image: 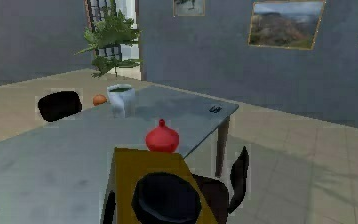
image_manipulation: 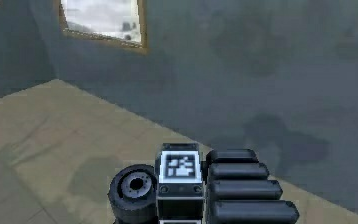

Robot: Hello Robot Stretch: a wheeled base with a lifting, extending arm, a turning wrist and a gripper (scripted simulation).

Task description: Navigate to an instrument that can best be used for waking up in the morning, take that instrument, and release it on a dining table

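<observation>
Nearest, at the forward view's bottom edge: black round dish-like shape (image: pixel 167 200) on a mustard-yellow slab (image: pixel 137 165). Just beyond, red round thing with a small knob on top (image: pixel 161 136), resting on the large grey desk (image: pixel 57 160). Possibly the waking instrument, but too blob-like to say, so no firm place for the task's thing.

Left to right across the desk: black chair (image: pixel 59 105) at the far left edge, small orange lump (image: pixel 99 99), white pot (image: pixel 120 95) with a little green in it, small dark flat item (image: pixel 215 109) toward the far right corner, second black chair (image: pixel 237 180) at the near right side. Farther off, tall leafy plant (image: pixel 112 45) and framed landscape picture (image: pixel 285 22) on the grey-blue wall (image: pixel 207 50).

Arm side view, left to right: bright framed panel (image_manipulation: pixel 102 20) high and far, then low and near the pincer (image_manipulation: pixel 133 194), white marker square (image_manipulation: pixel 179 166), dark stacked arm segments (image_manipulation: pixel 247 190).

Likely trouble: taking the red thing for the target on colour alone; clipping the near right chair or the desk edge on a tight turn of the base; knocking the white pot during a reach across the desk.

Hard to make out: yellow slab and black shape cut off below, so unnamed; pincer's far end lost against its dark body, so cannot tell whether clenched, released, or carrying anything.
</observation>
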